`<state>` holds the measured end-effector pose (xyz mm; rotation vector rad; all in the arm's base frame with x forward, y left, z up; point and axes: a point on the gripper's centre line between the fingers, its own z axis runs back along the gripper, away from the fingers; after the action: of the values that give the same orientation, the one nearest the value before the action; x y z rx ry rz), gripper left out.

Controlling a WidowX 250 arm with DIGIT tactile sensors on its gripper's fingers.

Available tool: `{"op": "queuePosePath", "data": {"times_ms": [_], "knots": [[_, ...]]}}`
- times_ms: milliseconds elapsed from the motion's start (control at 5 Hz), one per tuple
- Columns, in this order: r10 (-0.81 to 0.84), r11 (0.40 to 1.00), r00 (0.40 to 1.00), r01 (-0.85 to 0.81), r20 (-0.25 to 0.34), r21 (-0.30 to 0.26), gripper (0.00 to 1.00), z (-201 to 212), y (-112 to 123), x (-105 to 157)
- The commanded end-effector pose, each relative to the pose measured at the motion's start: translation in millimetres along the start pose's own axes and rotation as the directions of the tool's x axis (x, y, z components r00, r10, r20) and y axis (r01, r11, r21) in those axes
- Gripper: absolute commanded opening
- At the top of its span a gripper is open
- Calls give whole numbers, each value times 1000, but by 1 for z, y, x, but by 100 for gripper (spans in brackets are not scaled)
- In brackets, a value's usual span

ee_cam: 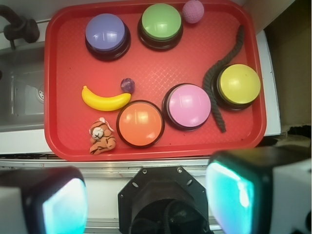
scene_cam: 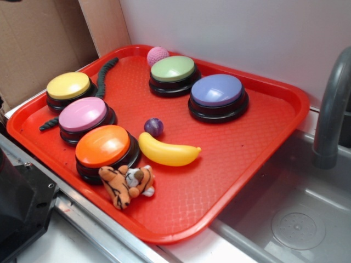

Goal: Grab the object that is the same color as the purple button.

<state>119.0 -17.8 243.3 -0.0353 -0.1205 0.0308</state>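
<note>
wrist view, stock as i read it: red tray (ee_cam: 58, 141), purple button (ee_cam: 107, 33) in its far left corner, green, pink, yellow and orange buttons (ee_cam: 140, 123) around it. the object, a small purple ball (ee_cam: 127, 85), sits mid-tray, touching or just beside the banana's (ee_cam: 105, 101) tip, near the orange button. risks: the ball likely rolls if nudged; crowding by banana and button may block a finger; the pink knitted ball (ee_cam: 193, 11) is a decoy. gripper (ee_cam: 146, 195) hangs high over the tray's near edge, fingers spread wide, holding nothing.
</note>
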Motion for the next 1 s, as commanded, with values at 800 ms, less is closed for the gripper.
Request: {"op": "queuePosePath", "data": {"times_ms": [800], "knots": [[326,941,944,-328,43,77,100,-107,1,55]]}}
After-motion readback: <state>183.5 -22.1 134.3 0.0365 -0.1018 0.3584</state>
